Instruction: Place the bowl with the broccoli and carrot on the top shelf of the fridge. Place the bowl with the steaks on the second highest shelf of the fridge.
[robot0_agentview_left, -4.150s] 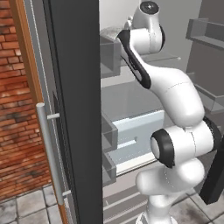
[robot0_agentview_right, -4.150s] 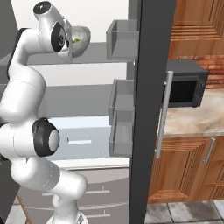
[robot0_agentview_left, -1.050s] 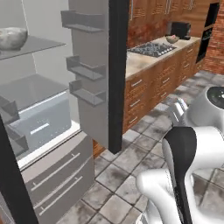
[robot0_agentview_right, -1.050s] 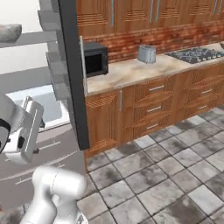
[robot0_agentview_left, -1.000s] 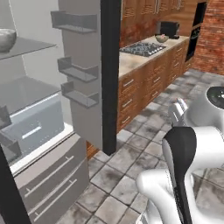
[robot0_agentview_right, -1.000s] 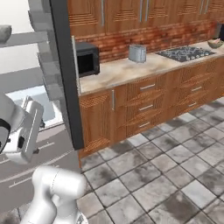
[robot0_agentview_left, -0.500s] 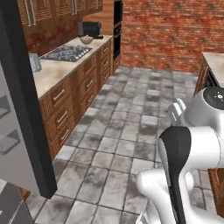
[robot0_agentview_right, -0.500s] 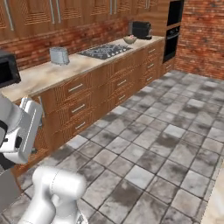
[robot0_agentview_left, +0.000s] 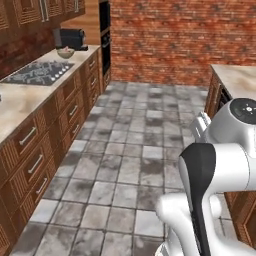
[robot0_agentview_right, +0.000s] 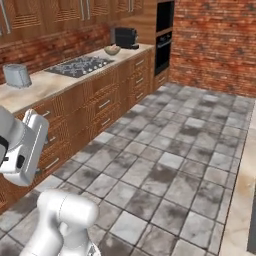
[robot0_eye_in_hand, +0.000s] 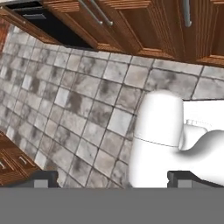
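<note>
- The gripper is wide open, and nothing sits between its two dark finger tips
- In the hand view the gripper looks down at the grey stone floor
- Brown wooden cupboard doors with silver handles run along the top of the hand view
- A black appliance shows beside those doors in the hand view
- The left base view looks down a long kitchen with a stone tile floor
- A red brick wall stands at the far end of the room
- On the left a pale counter runs above wooden drawers
- A grey stove top lies flat in that counter
- A small bowl sits on the counter past the stove top, near a black coffee machine
- I cannot tell what is inside that bowl, it is too small
- A tall black oven is built into the wall just past the counter's end
- Another pale counter shows on the right side of the left base view
- In the right base view a silver toaster stands on the counter, well apart from the small bowl
- The stove top lies between the toaster and the bowl
- The black coffee machine stands just beside the bowl, at the counter's far end
</note>
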